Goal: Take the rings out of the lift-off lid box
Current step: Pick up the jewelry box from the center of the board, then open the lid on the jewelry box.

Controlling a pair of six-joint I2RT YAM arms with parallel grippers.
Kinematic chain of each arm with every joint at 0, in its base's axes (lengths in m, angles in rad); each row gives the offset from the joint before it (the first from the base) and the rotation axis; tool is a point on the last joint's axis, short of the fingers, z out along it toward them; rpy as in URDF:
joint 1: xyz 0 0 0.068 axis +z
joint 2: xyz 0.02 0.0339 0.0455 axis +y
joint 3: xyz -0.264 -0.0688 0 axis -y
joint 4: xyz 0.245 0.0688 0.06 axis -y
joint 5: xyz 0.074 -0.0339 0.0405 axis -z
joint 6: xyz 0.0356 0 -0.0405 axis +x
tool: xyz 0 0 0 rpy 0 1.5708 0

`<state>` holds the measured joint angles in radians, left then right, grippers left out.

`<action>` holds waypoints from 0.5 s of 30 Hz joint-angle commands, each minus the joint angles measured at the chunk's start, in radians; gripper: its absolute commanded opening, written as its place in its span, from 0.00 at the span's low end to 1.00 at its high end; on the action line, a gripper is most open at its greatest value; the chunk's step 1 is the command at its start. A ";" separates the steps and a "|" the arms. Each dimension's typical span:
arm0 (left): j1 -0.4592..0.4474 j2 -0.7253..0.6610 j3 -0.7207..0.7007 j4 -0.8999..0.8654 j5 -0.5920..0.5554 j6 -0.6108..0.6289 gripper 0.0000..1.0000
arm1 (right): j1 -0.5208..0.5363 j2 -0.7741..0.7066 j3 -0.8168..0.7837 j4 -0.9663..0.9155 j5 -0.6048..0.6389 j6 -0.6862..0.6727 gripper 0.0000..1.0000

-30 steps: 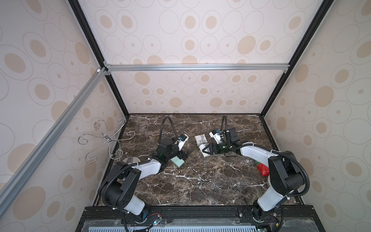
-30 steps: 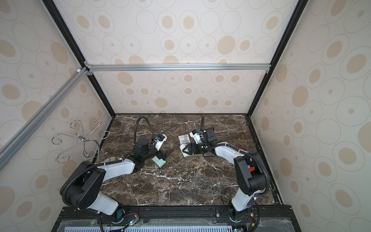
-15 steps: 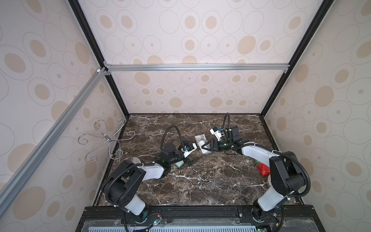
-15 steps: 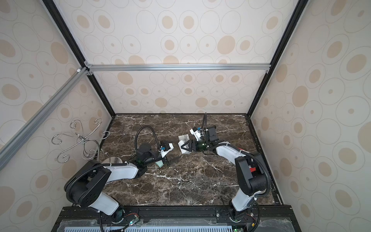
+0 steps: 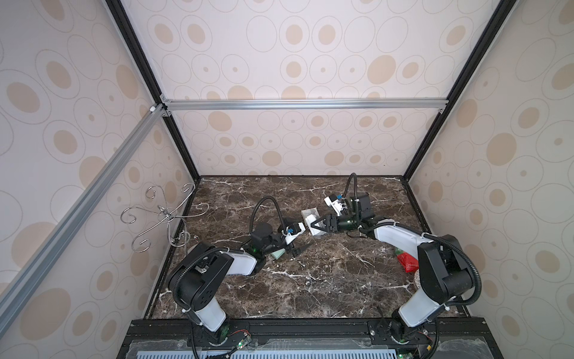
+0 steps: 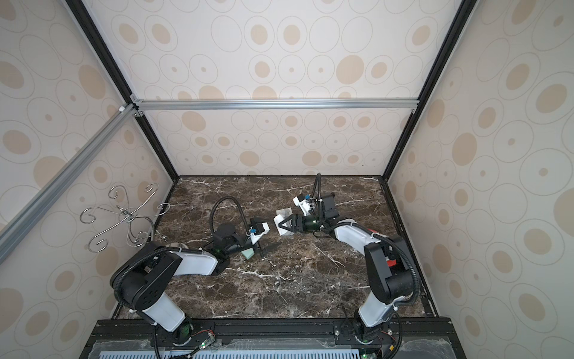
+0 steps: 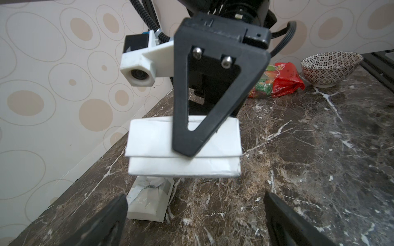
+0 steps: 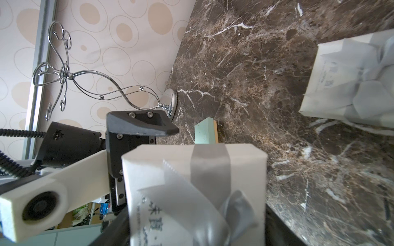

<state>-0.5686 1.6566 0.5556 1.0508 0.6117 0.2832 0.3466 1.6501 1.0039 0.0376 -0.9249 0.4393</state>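
My right gripper [image 5: 314, 229] is shut on the lift-off lid box [image 7: 183, 149], a small white box with a grey ribbon [image 8: 209, 170], and holds it well above the marble table [image 5: 326, 279]. The lid sits on the base, so the box's inside is hidden. My left gripper [image 7: 196, 223] stands open, well above the table, facing the held box with a gap between them. In both top views a tiny dark hoop [image 5: 308, 283], apparently one of the rings, lies on the marble nearer the front.
A second white ribboned box [image 8: 351, 81] lies on the table behind the held one. A mint green box [image 5: 278, 253] sits by my left wrist. A curly silver wire stand [image 5: 164, 217] stands at the left wall. A red packet [image 7: 279, 83] and a patterned bowl [image 7: 331, 68] are at the right edge.
My left gripper has swung to the right, away from the mint box, and now faces the held box. The right gripper has risen a little.
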 commanded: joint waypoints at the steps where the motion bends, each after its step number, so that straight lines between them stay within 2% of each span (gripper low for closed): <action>1: -0.005 0.025 0.027 0.085 -0.004 -0.038 0.97 | -0.004 -0.036 -0.007 0.031 -0.030 0.013 0.74; 15: -0.005 0.049 0.061 0.090 0.009 -0.036 0.92 | -0.003 -0.018 -0.014 0.077 -0.075 0.047 0.74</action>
<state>-0.5686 1.6981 0.5800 1.1133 0.6048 0.2424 0.3466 1.6447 1.0031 0.0792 -0.9695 0.4721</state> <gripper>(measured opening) 0.927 0.742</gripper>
